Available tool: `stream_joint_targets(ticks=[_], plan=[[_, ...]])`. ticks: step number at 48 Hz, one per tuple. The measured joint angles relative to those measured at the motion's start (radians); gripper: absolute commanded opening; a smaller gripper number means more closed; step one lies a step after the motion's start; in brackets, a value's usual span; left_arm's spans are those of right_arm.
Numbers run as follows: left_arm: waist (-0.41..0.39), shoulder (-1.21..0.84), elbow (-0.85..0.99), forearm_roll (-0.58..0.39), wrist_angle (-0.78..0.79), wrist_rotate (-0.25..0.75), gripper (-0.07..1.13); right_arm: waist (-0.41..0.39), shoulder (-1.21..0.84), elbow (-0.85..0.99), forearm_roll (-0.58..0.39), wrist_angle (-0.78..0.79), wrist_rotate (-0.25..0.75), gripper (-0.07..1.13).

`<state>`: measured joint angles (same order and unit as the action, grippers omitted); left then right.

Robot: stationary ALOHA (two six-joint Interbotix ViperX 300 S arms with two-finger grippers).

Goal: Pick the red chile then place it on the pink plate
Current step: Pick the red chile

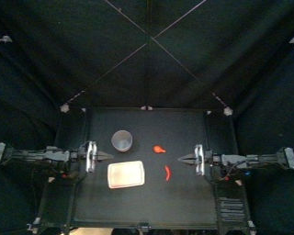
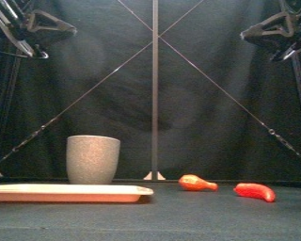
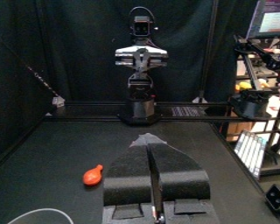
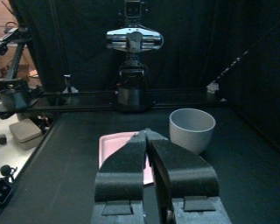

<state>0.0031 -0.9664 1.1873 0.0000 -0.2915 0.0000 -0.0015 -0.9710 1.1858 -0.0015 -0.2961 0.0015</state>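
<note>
Though dark around, table; red chile

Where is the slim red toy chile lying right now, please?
In the top view, the red chile lies on the table just right of the flat pink tray, in front of a small orange-red toy.

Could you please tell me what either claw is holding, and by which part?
Nothing is held: the left claw and right claw are shut and empty; the red chile lies loose beside the pink plate.
</note>
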Motion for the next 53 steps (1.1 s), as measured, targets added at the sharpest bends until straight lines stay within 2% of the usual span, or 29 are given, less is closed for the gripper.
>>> stream_joint_targets(ticks=[4,9,16,22,29,34,53], plan=[[0.002,-0.003,0.015,0.000,-0.002,0.000,-0.03,0.003,0.015,0.008,0.043,0.006,0.021,0.03],[0.002,-0.009,0.020,-0.002,-0.002,0.000,0.00,0.006,0.058,0.025,0.173,0.048,0.083,0.11],[0.003,-0.011,0.021,0.000,-0.002,0.000,0.00,0.008,0.183,0.037,0.371,0.146,0.192,0.29],[0.003,-0.012,0.021,0.005,-0.002,0.000,0.00,0.012,0.287,0.021,0.420,0.201,0.242,0.51],[0.003,-0.011,0.021,0.006,-0.002,0.000,0.00,0.009,0.419,-0.044,0.425,0.256,0.288,0.82],[0.003,-0.012,0.021,0.006,0.000,0.000,0.00,0.002,0.492,-0.080,0.425,0.296,0.291,0.96],[0.003,-0.012,0.021,0.006,0.002,0.000,0.00,-0.031,0.769,-0.179,0.439,0.387,0.296,0.98]])
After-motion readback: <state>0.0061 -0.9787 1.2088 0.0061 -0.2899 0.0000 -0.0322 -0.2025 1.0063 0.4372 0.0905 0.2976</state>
